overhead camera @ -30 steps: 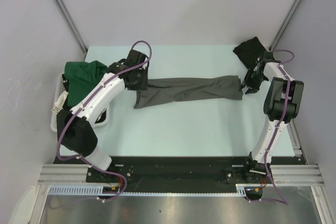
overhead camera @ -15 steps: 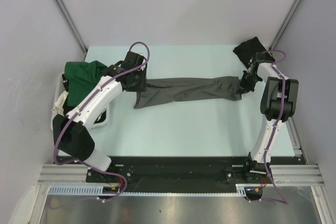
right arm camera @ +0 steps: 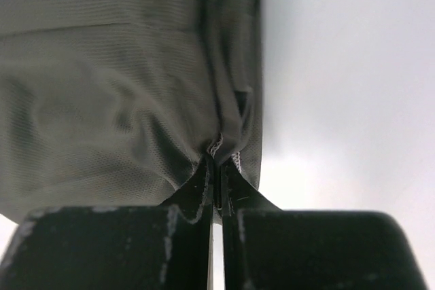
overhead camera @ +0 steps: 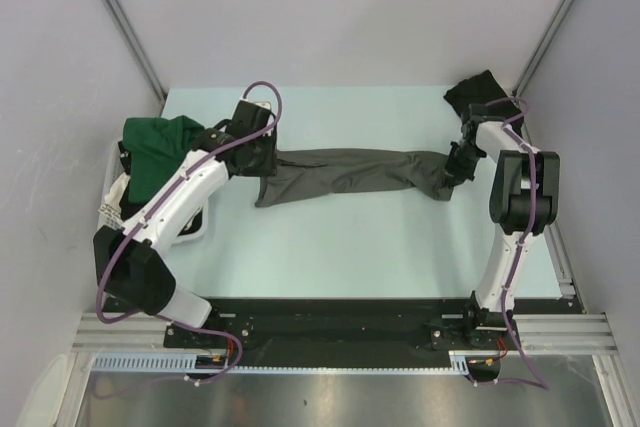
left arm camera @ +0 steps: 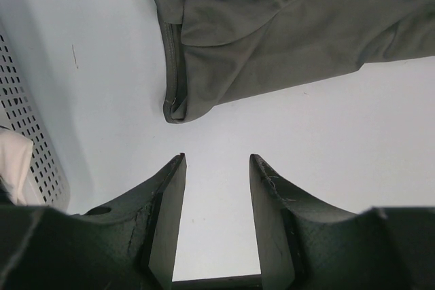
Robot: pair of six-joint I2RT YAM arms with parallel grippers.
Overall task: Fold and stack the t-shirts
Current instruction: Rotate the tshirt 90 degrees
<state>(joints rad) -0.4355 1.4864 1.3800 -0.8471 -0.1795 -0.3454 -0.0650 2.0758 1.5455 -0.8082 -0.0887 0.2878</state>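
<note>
Across the pale table (overhead camera: 380, 237), right claw (right arm camera: 216, 162) — pinching the grey t-shirt (overhead camera: 350, 172) — has drawn inward; left claw (left arm camera: 216, 168) is partly open.

The top camera looks steeply down from above and behind the arm bases (overhead camera: 190, 309), over the whole table (overhead camera: 350, 242). The left wrist camera sits close above the table, facing past the left gripper (left arm camera: 216, 162) to the left end of the charcoal grey t-shirt (left arm camera: 272, 39). The right wrist camera, nearer still, faces the right gripper (right arm camera: 217, 168) at the shirt's right end. All three views share this shirt.
</note>
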